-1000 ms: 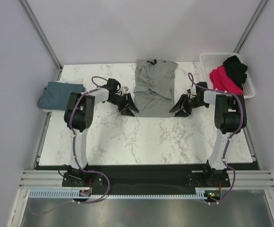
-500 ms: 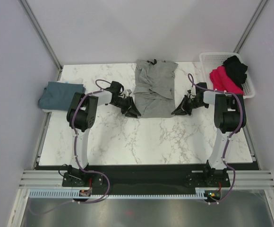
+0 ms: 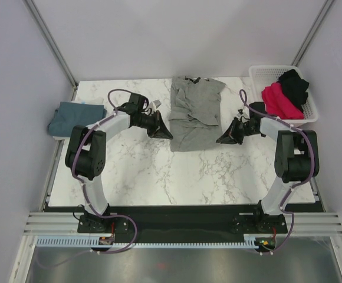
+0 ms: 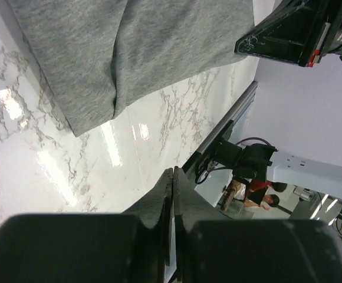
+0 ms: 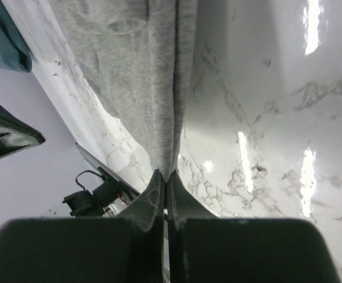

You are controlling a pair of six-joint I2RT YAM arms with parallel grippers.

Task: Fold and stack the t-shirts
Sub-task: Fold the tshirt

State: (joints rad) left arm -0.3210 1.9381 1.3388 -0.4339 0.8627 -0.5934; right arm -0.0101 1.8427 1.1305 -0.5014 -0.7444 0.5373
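The marble table bears a white basket at its far right corner

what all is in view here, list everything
heather grey cloth t-shirt: 1, grey, spread at the far middle of the table
folded teal-blue cloth shirt: 1, teal-blue, at the table's left edge
white plastic slatted basket: 1, white, far right corner
magenta-pink cloth shirt: 1, magenta-pink, bunched in the basket
black cloth shirt: 1, black, in the basket, behind the pink one
white marble-pattern table: 1, white with grey veins, under everything
left gripper: 1, black, fingers close together by the grey shirt's left edge
right gripper: 1, black, shut, pinching the grey shirt's right edge
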